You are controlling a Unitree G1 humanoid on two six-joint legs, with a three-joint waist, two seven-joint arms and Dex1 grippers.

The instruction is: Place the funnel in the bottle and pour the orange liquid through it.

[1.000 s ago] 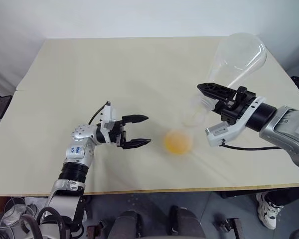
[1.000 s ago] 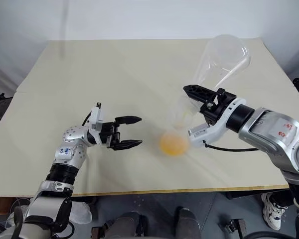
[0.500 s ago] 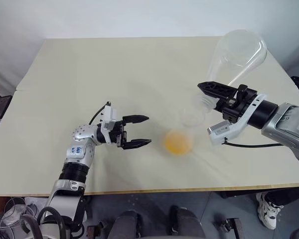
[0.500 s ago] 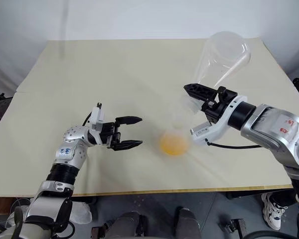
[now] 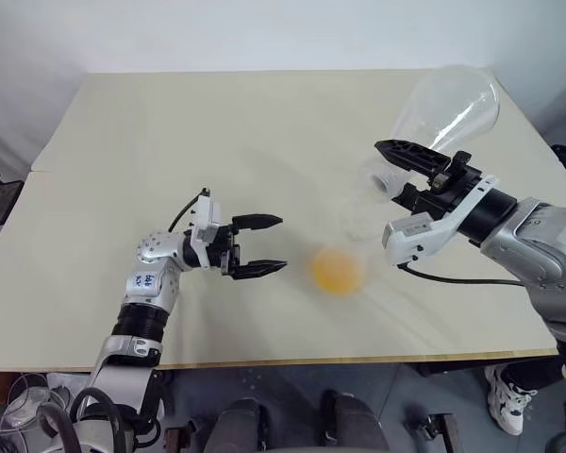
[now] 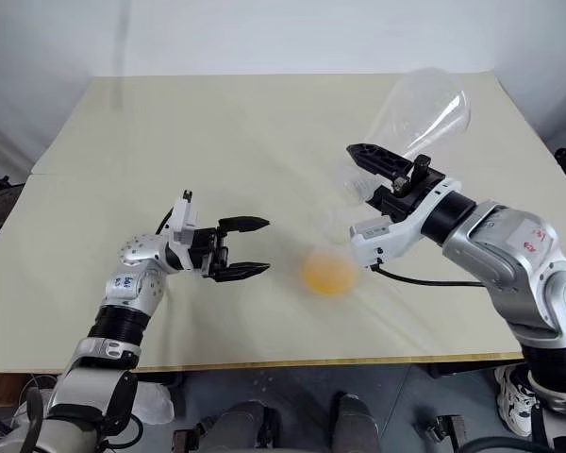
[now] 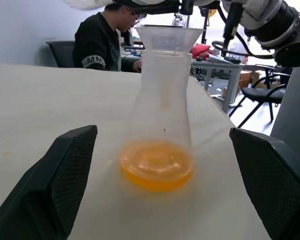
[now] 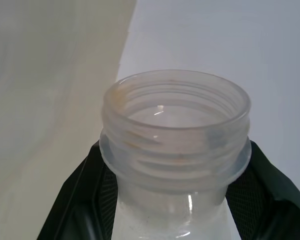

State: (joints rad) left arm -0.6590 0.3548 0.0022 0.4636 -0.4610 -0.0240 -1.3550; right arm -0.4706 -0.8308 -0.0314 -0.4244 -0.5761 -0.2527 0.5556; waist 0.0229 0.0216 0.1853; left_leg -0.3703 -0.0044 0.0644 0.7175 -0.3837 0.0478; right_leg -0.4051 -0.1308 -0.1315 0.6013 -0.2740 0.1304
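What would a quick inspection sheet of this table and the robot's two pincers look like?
Surface: beige table, bare around the job.
Job's things: bottle upright, orange liquid in its base, funnel in its neck; tipped flask looks drained.
Clutter: nothing seen.
Pincers: left pincer open beside the bottle; right pincer shut on the flask's neck.
Cables: black cable under the right arm.
Surroundings: seated person, chairs, desks.

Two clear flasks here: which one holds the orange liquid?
The bottle standing on the table between the two grippers, with the funnel in its neck; the orange liquid pools at its base. The larger flask, tipped in the right gripper, looks empty.
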